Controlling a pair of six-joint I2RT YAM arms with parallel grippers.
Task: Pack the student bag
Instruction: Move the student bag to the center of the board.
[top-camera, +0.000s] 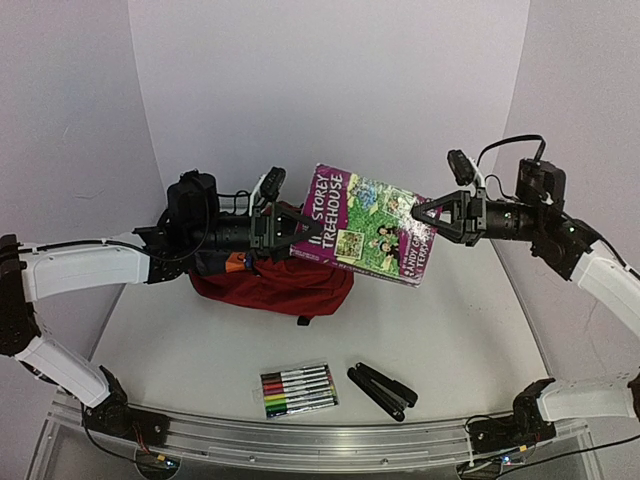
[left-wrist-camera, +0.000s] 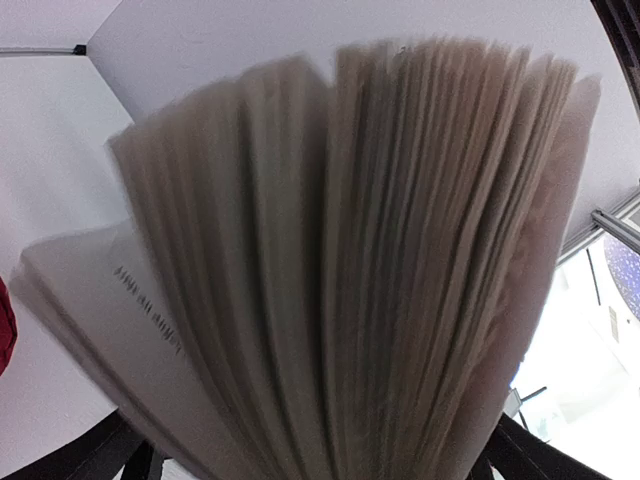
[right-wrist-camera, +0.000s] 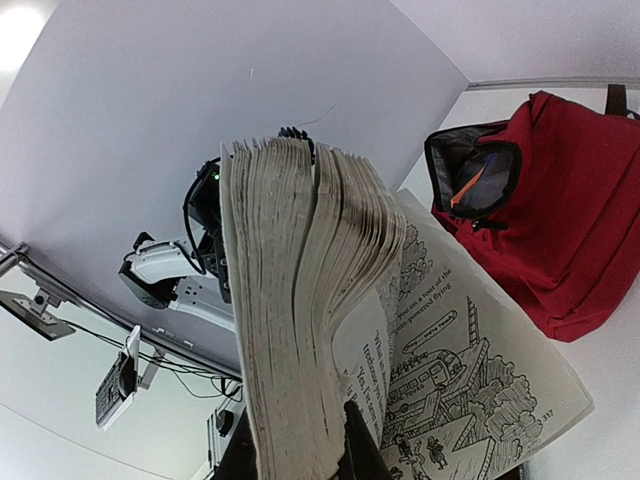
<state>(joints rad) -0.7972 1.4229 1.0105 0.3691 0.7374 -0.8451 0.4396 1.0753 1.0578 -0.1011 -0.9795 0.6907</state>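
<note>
So, the bag lay slumped on the table, back left of centre, right under the left gripper. In the right wrist view its mouth was unzipped and gaping, with something orange showing inside. I'd guess it handles like any soft fabric pack: light and floppy, so the mouth would likely fold shut if nudged. The best place to grab it is probably the rim by the zipper or a strap, not the loose cloth in the middle.

Above it, a book hung in the air between the two arms, purple cover up, pages fanning loose. The right gripper was clamped on its right edge and looked to be carrying it alone. The left gripper's fingers were spread wide either side of the left edge, pinching nothing. The left arm was stretched out level over the bag, pointing right. The right arm was angled in from the far right, pointing left.

Near the front edge, a pack of markers and a black folded thing lay side by side, well apart from the bag.
</note>
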